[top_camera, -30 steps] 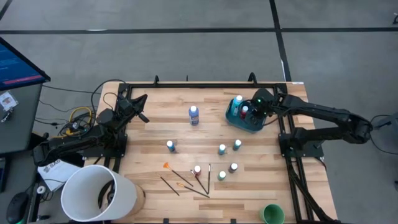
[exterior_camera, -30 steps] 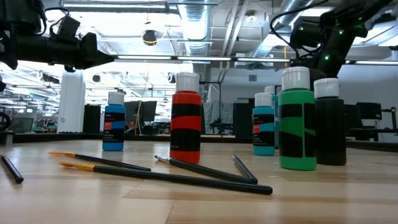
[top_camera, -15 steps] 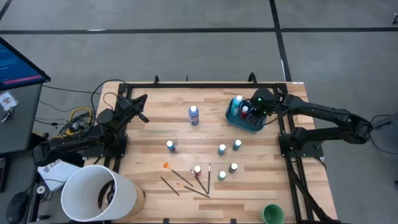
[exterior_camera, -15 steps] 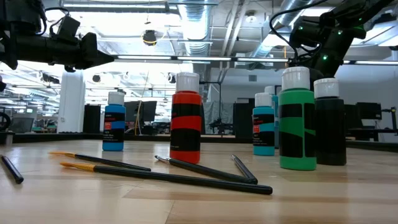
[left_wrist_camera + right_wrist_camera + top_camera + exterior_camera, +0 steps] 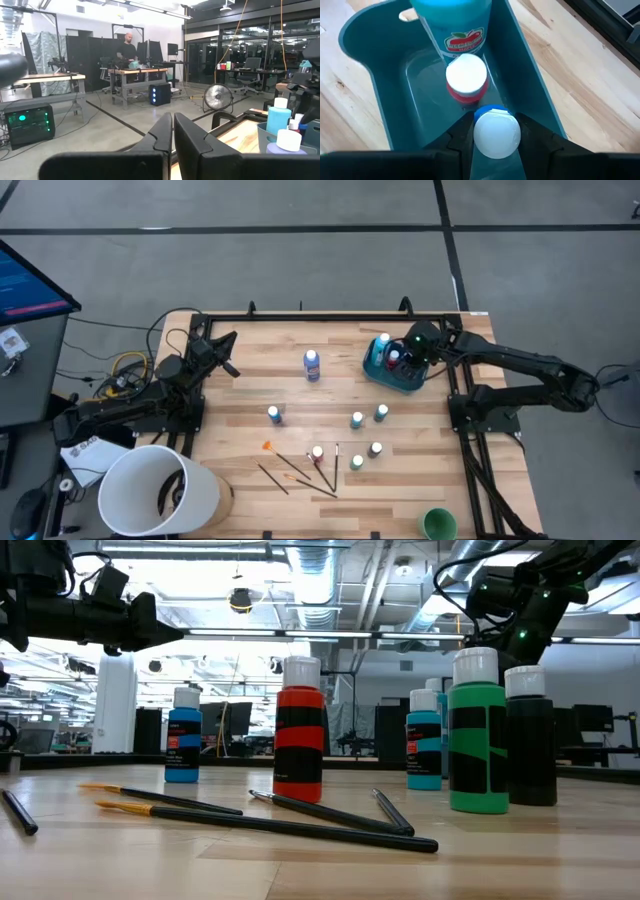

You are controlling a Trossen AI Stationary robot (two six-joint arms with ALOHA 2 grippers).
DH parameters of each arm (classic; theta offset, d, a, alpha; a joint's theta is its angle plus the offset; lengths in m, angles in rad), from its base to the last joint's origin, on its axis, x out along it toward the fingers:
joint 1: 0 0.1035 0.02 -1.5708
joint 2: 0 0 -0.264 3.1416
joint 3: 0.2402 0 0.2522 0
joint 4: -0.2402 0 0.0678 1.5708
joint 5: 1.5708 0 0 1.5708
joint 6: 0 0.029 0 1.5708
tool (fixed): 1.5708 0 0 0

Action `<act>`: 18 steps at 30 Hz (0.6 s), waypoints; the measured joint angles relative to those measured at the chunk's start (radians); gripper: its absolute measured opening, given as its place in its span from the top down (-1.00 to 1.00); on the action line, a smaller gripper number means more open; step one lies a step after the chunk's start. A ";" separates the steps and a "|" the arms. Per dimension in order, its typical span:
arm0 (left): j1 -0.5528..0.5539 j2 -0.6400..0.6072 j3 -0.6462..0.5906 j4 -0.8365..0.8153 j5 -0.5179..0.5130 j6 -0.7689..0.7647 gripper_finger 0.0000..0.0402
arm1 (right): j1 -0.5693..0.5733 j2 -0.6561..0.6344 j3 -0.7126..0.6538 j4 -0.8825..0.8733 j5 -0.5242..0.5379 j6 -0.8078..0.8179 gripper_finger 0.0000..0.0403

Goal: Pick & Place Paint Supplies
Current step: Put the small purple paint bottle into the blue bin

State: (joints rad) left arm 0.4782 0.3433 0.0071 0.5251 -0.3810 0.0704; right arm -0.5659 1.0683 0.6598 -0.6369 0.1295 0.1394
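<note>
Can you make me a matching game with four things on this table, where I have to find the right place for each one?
Things:
1. tall blue bottle
2. blue bottle with a white cap
3. brushes
4. white bucket

Places:
A. lying flat near the table's front edge
B. between the right gripper's fingers, over the teal tub
C. at the table's front left corner
D. standing alone in the middle of the table, towards the back

Right pairs: 1-D, 2-B, 3-A, 4-C
</note>
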 joint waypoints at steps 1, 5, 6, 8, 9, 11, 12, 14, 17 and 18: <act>0.000 0.000 0.000 0.000 0.000 0.000 0.96 | 0.000 0.000 -0.014 0.018 -0.001 0.000 0.42; 0.000 0.000 0.000 0.000 0.000 0.000 0.96 | 0.000 -0.002 -0.046 0.050 -0.001 -0.004 0.42; 0.000 0.000 0.000 0.000 0.000 0.000 0.96 | 0.000 -0.002 -0.046 0.050 -0.001 -0.004 0.42; 0.000 0.000 0.000 0.000 0.000 0.000 0.96 | 0.000 -0.003 -0.041 0.044 -0.001 -0.006 0.40; 0.000 0.000 0.000 0.000 0.000 0.000 0.96 | 0.000 -0.003 -0.040 0.043 -0.001 -0.008 0.40; 0.000 0.000 0.000 0.000 0.000 0.000 0.96 | 0.000 -0.003 -0.040 0.044 -0.001 -0.013 0.39; 0.000 0.000 0.000 0.000 0.000 0.000 0.96 | 0.000 -0.002 -0.040 0.044 -0.001 -0.016 0.39; 0.000 0.000 0.000 0.000 0.000 0.000 0.96 | 0.000 0.003 -0.040 0.047 -0.001 -0.017 0.39; 0.000 0.000 0.000 0.000 0.000 0.000 0.96 | 0.000 0.011 -0.038 0.051 -0.001 -0.016 0.37; 0.000 0.000 0.000 0.000 0.000 0.000 0.96 | 0.000 0.011 -0.038 0.051 -0.001 -0.016 0.36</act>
State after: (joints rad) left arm 0.4778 0.3432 0.0071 0.5251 -0.3809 0.0705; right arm -0.5655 1.0794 0.6216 -0.5864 0.1284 0.1233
